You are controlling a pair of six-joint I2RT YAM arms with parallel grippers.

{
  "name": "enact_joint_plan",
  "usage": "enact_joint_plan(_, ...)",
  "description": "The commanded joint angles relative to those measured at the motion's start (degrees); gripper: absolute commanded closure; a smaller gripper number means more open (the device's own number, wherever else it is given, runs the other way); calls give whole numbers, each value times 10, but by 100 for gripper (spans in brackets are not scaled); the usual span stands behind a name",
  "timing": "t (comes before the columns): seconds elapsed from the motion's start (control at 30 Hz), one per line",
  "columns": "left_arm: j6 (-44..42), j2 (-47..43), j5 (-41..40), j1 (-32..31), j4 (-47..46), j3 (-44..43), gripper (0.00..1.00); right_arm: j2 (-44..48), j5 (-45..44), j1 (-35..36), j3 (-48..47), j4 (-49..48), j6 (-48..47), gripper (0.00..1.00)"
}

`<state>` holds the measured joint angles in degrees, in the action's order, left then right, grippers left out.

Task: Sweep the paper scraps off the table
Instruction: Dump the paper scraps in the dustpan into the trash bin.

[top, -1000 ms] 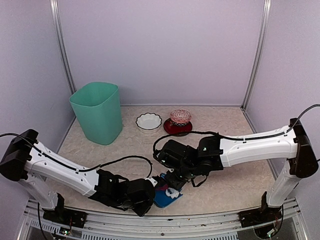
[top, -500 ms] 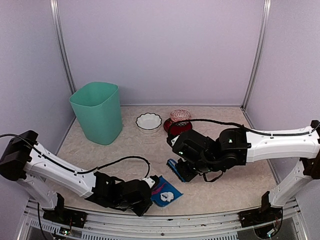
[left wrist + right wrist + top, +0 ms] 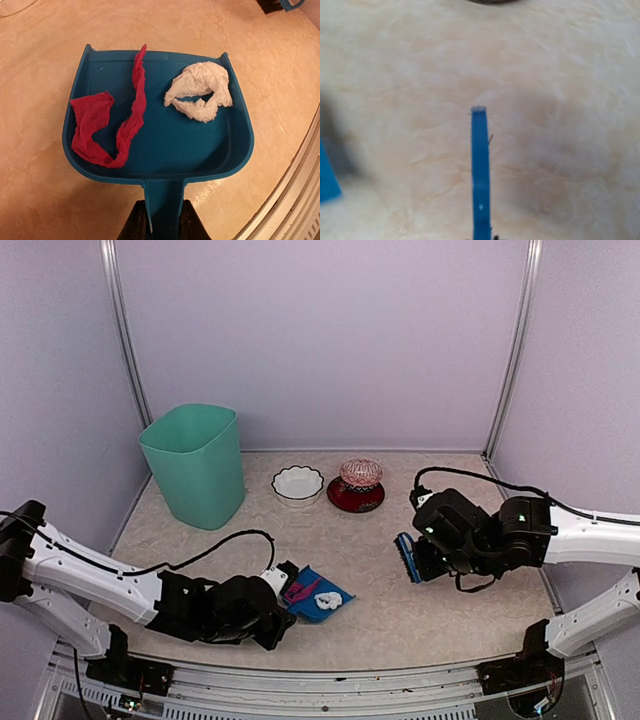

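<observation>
**Fig.** Left gripper [image 3: 159,221] pinching the dustpan [image 3: 165,145] handle. The paper scraps [image 3: 131,120] (red strip, white wad) lie inside it, just ahead of the fingers along the handle's axis. Right gripper [image 3: 420,558], clamped on the brush [image 3: 407,558], hangs well apart.

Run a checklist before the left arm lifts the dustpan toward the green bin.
1. Left gripper shut on the handle of the dustpan: ok.
2. Red scrap and white scrap lie inside the dustpan, but the red one's tip reaches over its open edge: not ok.
3. Right gripper, shut on the brush, is well apart from the dustpan: ok.
4. Green bin upright with its mouth open: ok.
5. No scraps left on the table: none visible, but the arms hide part of it, so cannot tell.
</observation>
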<state>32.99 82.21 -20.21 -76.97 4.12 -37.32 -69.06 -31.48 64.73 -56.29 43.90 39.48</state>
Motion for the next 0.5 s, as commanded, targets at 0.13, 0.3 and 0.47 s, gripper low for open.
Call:
enact_joint_plan(0.13, -72, -77, -45, 67, 32, -69, 100, 66, 61, -98, 83, -116, -11, 100)
enact_joint_plan(0.3, -101, -111, -33, 116, 69, -126, 100, 64, 88, -138, 95, -155, -30, 100)
enact_joint_plan(0.47, -139, -129, -30, 157, 111, -197, 100, 48, 105, -157, 104, -187, -41, 100)
